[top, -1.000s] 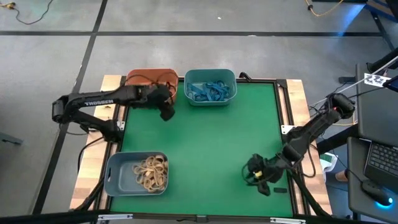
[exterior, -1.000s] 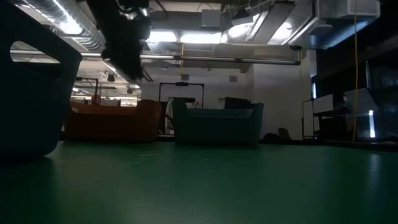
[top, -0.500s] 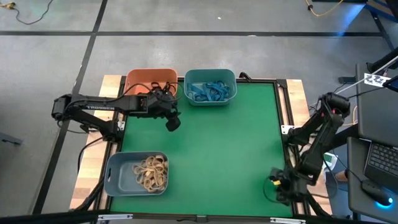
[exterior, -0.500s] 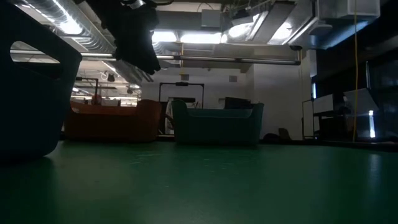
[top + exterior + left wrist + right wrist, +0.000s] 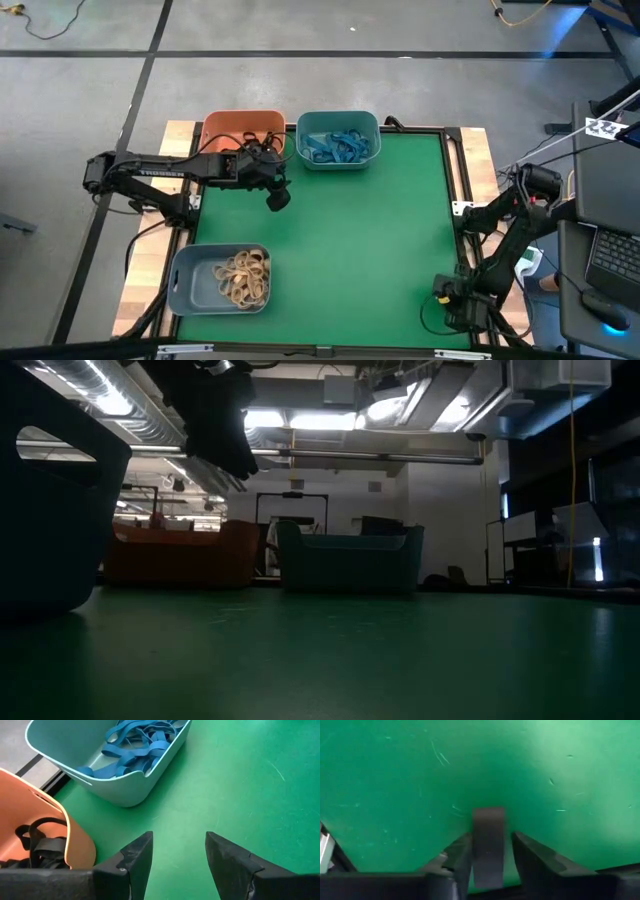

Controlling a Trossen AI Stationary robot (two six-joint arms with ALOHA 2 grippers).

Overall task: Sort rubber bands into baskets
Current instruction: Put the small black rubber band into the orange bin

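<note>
**Two arms over a green mat with three sorted baskets.**

We see the left gripper (image 5: 279,197) hanging above the green mat (image 5: 350,240) just in front of the orange basket (image 5: 228,128); its fingers (image 5: 135,855) stand apart with bare mat between them and hold nothing. Black rubber bands (image 5: 42,845) lie in the orange basket, blue rubber bands (image 5: 338,147) in the teal basket (image 5: 338,122) beside it, and tan rubber bands (image 5: 245,276) in the grey-blue basket (image 5: 190,280) at the mat's near left corner. We find the right gripper (image 5: 447,293) at the mat's near right corner, fingers (image 5: 532,855) narrowly parted either side of a flat dark strip (image 5: 488,840); whether they grip it we cannot tell.
</note>
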